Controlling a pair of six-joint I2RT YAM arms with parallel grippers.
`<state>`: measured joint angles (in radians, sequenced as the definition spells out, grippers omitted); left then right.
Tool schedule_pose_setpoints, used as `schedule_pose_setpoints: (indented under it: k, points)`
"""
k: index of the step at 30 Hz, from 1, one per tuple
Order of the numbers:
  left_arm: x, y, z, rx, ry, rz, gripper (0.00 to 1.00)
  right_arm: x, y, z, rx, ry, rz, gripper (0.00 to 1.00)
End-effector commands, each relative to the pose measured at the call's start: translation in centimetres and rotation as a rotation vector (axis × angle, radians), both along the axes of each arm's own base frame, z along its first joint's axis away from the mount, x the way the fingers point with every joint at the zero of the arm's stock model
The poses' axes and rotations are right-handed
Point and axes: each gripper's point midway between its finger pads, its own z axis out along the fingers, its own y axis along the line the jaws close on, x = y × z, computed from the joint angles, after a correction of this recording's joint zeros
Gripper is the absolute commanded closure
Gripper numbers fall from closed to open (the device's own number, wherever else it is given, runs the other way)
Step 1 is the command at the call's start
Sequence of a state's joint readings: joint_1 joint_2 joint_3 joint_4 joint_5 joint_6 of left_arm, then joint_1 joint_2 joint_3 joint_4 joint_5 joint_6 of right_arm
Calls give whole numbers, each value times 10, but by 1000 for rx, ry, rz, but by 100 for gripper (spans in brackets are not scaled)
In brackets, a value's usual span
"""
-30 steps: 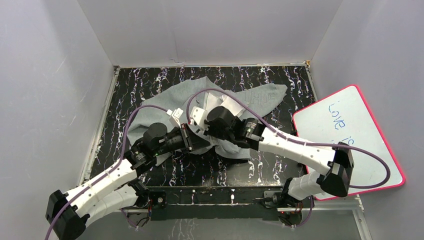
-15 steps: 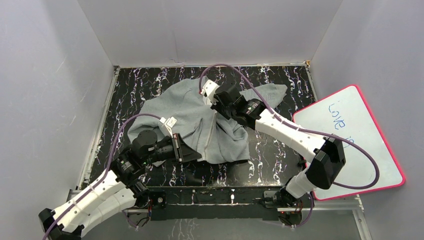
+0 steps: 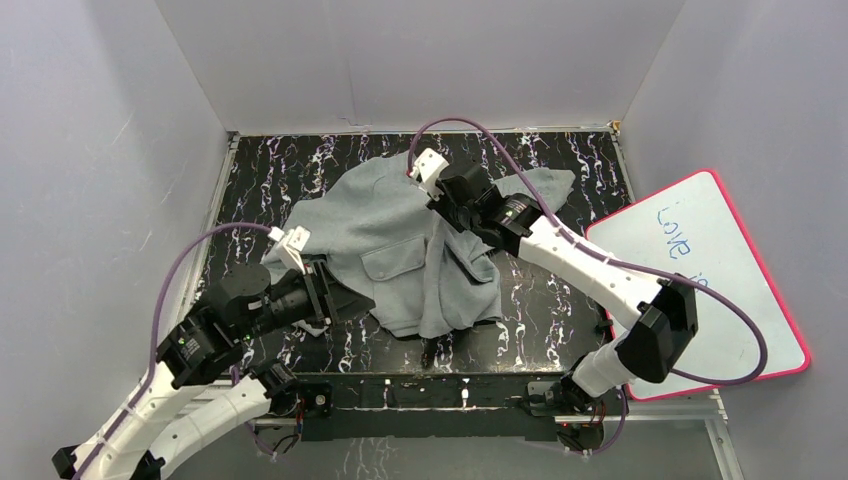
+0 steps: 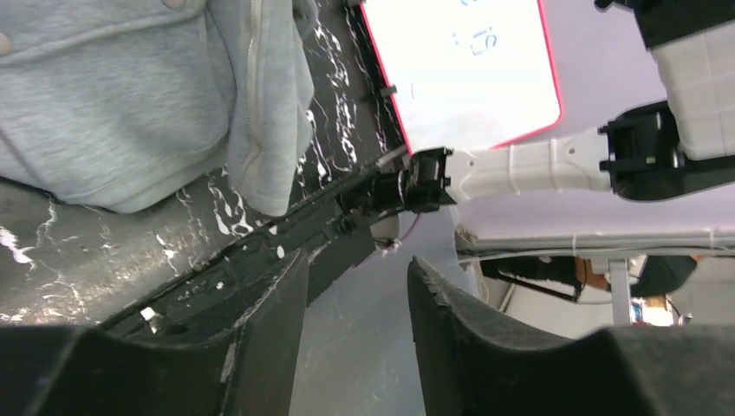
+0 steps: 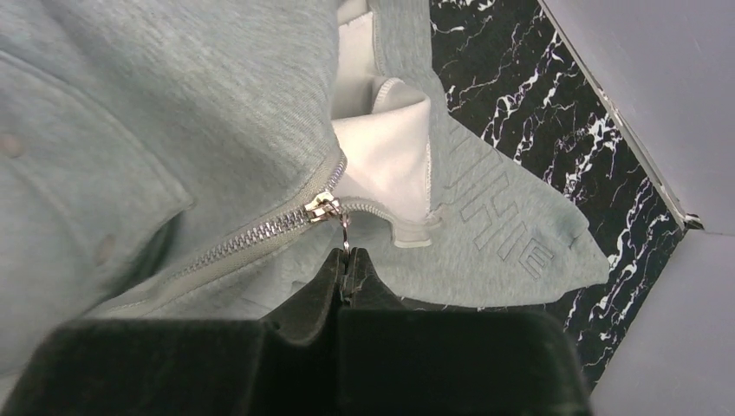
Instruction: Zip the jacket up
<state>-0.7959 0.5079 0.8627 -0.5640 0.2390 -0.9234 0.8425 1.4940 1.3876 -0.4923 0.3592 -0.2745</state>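
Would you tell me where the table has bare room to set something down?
Bare table runs between the jacket and the left wall. Another patch lies between its hem and the whiteboard. The middle is crowded: the right pincer grips the zipper pull there, and the left pincer hangs open by the near hem.

The right gripper [image 5: 347, 260] has its two dark fingers pinched tight together on the pull tab [image 5: 346, 236], which hangs from the metal slider [image 5: 322, 208]. Below and left of the slider, the zipper teeth [image 5: 247, 243] run closed across the grey jacket [image 5: 173, 95]. Above it the fabric parts, and there's the white lining [image 5: 386, 160] folded open. A pocket flap [image 5: 87, 182] sits at far left, raised lettering [image 5: 498, 230] runs along the sleeve on the right, and beyond lies the black marbled table [image 5: 520, 78].
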Motion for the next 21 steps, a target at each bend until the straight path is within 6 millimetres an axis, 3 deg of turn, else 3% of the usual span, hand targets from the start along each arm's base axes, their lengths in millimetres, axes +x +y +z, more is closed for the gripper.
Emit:
schedule_pose_setpoints:
  k: [1, 10, 21]
  points:
    - [15, 19, 6, 127, -67, 85, 51, -12, 11, 52, 154, -79, 18, 100]
    - [36, -12, 3, 207, -111, -15, 29, -53, 31, 65, 198, -42, 84, 100]
    - [77, -56, -27, 250, -153, -66, 25, -95, 45, 72, 254, 12, 127, 100]
